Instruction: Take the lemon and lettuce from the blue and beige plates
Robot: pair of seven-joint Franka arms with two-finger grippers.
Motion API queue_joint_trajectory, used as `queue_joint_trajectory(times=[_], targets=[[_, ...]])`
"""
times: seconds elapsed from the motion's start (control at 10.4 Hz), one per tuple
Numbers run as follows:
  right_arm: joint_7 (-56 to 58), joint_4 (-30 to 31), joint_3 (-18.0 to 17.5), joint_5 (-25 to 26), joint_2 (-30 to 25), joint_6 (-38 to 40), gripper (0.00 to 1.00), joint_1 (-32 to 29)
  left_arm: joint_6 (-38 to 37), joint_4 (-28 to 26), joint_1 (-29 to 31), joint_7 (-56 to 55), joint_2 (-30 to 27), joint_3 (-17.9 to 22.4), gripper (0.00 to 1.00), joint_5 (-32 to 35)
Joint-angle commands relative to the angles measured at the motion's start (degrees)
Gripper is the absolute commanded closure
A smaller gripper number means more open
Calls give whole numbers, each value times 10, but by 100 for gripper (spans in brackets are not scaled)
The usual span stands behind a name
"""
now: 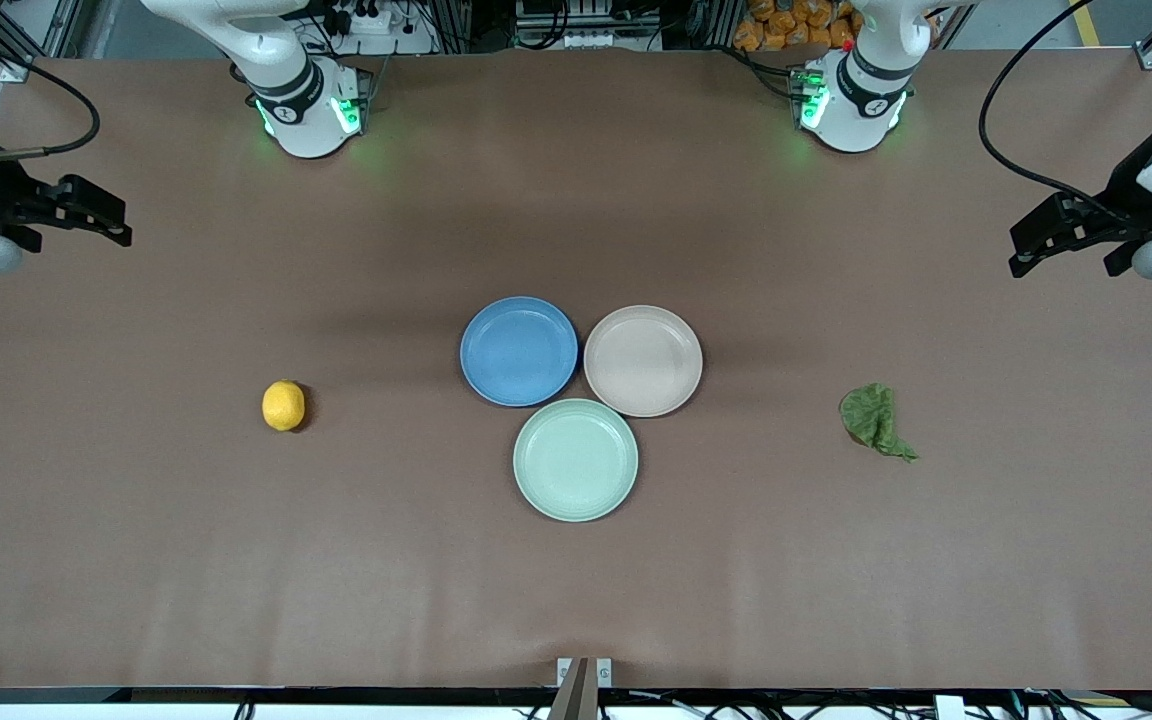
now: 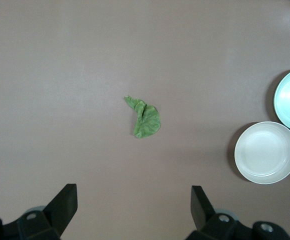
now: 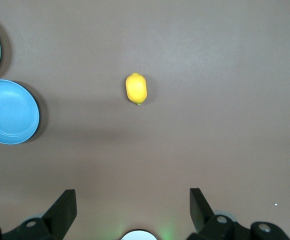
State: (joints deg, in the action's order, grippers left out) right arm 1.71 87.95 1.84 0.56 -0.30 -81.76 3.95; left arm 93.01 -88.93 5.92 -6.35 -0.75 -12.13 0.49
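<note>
All three plates bare, lemon and lettuce sitting out on the table, both arms parked up high.

Front view: the blue plate (image 1: 518,350) and beige plate (image 1: 643,360) sit side by side mid-table, touching or nearly so, with a mint plate (image 1: 575,459) tucked just in front of them, nearer the camera. The lemon (image 1: 283,405) is on the table (image 1: 576,590) toward the right arm's end, well apart from the plates; the lettuce (image 1: 874,418) lies toward the left arm's end. The right gripper (image 1: 111,222) and left gripper (image 1: 1036,250) hang over the table's two ends. Left wrist view: the left gripper (image 2: 134,200) has its fingers (image 2: 65,202) spread wide, holding nothing, lettuce (image 2: 145,118) on the table below. Right wrist view: the right gripper (image 3: 133,202) is also wide apart and holding nothing, over the lemon (image 3: 136,88).
</note>
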Motion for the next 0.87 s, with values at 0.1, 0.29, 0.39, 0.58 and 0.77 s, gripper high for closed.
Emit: queue_joint_trajectory(times=[0.1,0.29,0.39,0.58,0.77], targets=[[-5,-13,15,3,5,9,0,3,-8,9,6,16,-7,4,0,-4],[-5,-19,21,5,6,6,0,3,-16,13,13,16,-7,3,0,-4],[-5,-21,22,5,6,6,0,3,-19,14,13,16,-7,3,0,-4],[-4,-22,22,6,5,6,0,3,-25,15,14,16,-4,3,0,-4],[-5,-21,23,6,4,6,0,3,-28,15,14,16,-4,3,0,-4]])
